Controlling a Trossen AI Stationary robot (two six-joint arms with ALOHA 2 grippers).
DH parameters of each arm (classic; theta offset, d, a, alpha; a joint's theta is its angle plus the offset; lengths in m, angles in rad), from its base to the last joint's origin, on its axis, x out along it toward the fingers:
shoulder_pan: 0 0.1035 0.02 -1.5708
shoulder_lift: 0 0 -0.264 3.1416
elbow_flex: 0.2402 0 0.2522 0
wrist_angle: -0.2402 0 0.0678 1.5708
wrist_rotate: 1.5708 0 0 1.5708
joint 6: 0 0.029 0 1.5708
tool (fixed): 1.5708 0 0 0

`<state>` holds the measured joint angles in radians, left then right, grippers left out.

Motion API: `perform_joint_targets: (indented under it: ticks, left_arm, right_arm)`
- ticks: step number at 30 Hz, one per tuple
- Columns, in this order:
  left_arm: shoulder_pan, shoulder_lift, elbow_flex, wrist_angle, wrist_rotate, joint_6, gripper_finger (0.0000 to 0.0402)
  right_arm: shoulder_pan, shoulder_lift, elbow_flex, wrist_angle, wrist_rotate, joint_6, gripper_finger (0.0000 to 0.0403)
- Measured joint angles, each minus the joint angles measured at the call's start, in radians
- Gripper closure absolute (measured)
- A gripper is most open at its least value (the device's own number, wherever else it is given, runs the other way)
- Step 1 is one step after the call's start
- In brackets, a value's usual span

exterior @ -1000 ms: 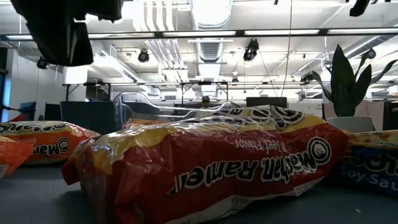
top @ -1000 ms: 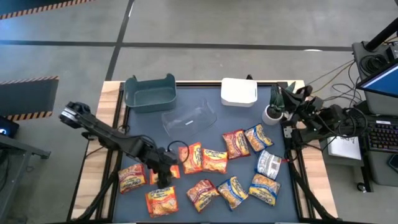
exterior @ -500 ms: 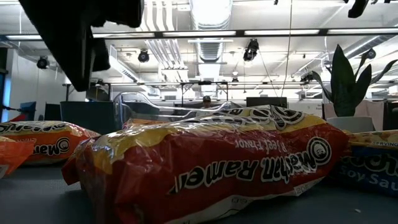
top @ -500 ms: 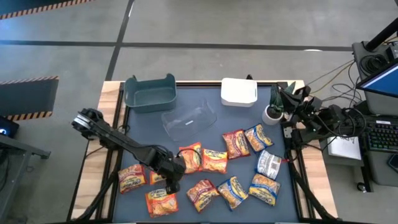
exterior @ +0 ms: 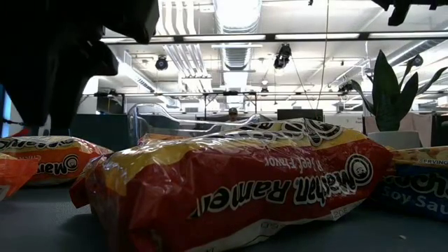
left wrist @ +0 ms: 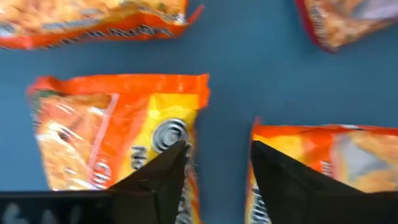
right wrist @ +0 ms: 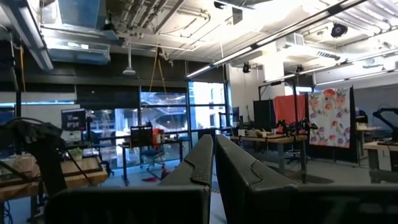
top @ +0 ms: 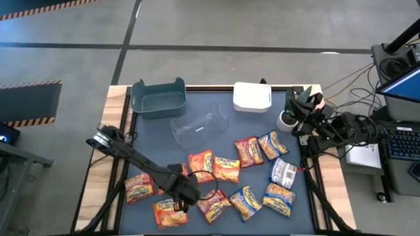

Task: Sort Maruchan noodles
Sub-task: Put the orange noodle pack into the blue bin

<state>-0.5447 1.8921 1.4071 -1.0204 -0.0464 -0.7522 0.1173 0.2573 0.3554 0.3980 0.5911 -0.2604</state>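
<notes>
Jaws apart over dark-blue table (top: 157,141)

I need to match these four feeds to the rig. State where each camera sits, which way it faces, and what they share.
High: overhead, straight down on the table; both arms show.
Low: at tabletop height, level across a red packet; dark left arm at upper left.
Left wrist: looks down past the open left tool at an orange packet.
Right wrist: looks past the shut right tool into the room.
Shared: the high view also shows the left tool and the orange packet.
</notes>
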Motion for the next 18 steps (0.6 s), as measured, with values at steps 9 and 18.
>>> perform_joint_targets:
  ticks: [9,18]
  left_arm:
    - [-0.08,0.002,-0.034,-0.041,-0.104,0.064,0.0229]
    - [-0.12,0.002,-0.03,-0.02,-0.332,0.037,0.0236]
  right_arm:
    - [0.0,0.0,-0.017,-0.004,-0.019,0.026,0.0394]
    - [0.0,0.0,-0.017,-0.042,-0.023,0.095,0.0394]
